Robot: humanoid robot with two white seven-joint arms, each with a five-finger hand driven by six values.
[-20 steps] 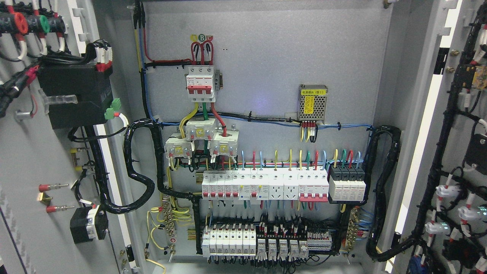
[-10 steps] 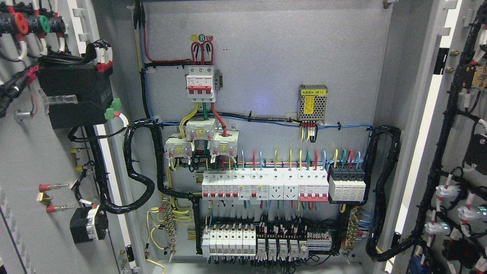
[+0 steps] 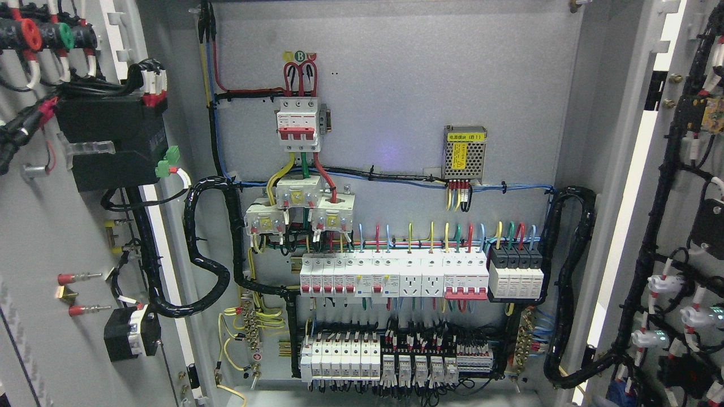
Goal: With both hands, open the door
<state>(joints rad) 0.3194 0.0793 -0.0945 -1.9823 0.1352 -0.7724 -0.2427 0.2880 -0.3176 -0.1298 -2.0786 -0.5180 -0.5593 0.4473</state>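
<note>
While both doors [image 3: 51, 226] stay open — nothing moved

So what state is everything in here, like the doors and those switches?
Left door: swung open, inner side showing.
Right door: swung open, inner side showing.
Cabinet interior: fully exposed.
Red-handled breaker: lever position too small to tell.
Robot's hands: not in view.

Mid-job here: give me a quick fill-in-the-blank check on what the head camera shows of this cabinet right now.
1. Both cabinet doors, the left door and the right door, stand ____.
2. The three-pole breaker at upper centre has a ____ toggle bar.
3. The mesh-covered power supply carries a ____ label.
4. The number of robot hands in view is ____.

Missing words: open; red; yellow; zero
</note>
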